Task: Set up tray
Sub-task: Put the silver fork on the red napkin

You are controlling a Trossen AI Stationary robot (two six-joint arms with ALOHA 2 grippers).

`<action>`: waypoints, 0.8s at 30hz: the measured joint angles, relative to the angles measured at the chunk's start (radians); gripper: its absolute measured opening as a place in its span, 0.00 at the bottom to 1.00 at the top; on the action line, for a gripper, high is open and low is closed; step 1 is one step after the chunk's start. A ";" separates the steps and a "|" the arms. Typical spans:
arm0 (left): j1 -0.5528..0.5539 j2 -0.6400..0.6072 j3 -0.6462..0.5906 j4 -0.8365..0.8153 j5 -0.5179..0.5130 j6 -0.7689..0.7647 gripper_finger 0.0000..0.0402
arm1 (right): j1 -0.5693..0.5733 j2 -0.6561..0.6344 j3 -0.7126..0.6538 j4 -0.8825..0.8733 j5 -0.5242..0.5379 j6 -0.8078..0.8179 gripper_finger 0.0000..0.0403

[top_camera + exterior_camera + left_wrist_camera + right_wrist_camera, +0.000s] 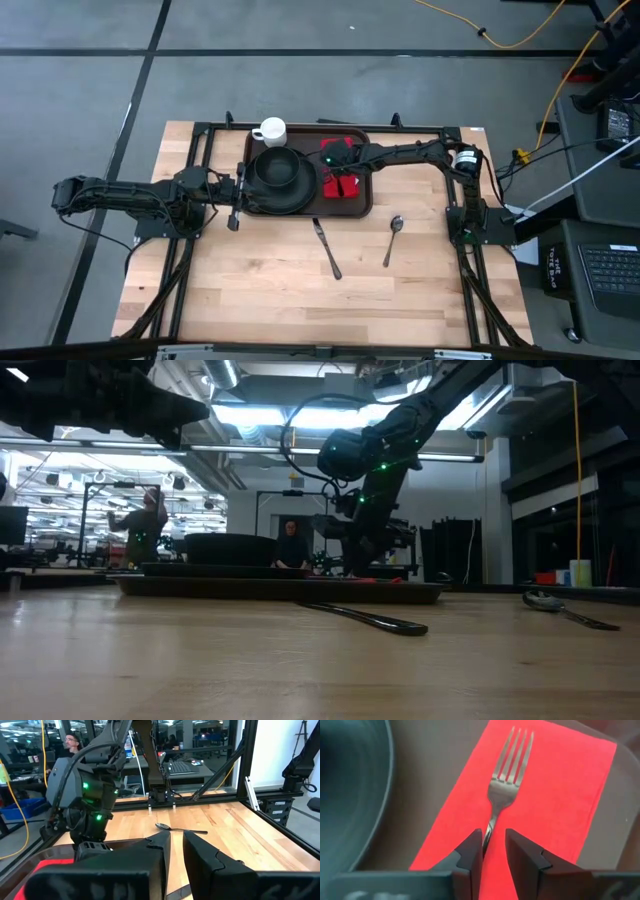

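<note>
Right gripper is down over the tray, fingers straddling the fork handle with a small gap each side, so it looks just let go or about to pinch, not a firm clamp; I can't tell for sure if there's contact. The fork lies flat on the red napkin, long axis in line with the gripper's forward view, tines pointing away from the wrist, handle end between the fingers. The napkin sits on the tray's right part, just beside the black plate, which fills the tray's left and centre. The tray sits at the table's far middle, long axis left-right, directly under the right gripper and well inside that arm's reach. Left gripper waits at the tray's left edge, fingers nearly together with a thin slot between, holding nothing. Still off the tray: a knife and spoon on the bare wood, both nearer the front than the tray and lying roughly front-to-back; a white cup sits in the tray's far-left corner. My read: fork placement is about done, the knife is likely next, and the right arm is nearer to it.
</note>
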 joint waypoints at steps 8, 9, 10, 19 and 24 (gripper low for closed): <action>0.000 0.000 0.000 0.000 0.000 0.000 0.12 | 0.000 0.000 0.000 0.013 0.024 -0.011 0.22; 0.000 0.000 0.000 0.000 0.000 0.000 0.11 | 0.000 0.000 0.000 0.013 0.025 -0.011 0.22; 0.000 0.000 0.000 0.000 0.000 0.000 0.11 | 0.000 0.000 0.000 0.013 0.025 -0.013 0.22; 0.000 0.000 0.000 0.000 0.000 0.000 0.12 | 0.000 0.017 -0.001 0.023 0.025 -0.034 0.22; 0.000 0.000 0.000 0.000 0.000 0.000 0.11 | 0.001 0.045 -0.001 0.049 0.026 -0.040 0.22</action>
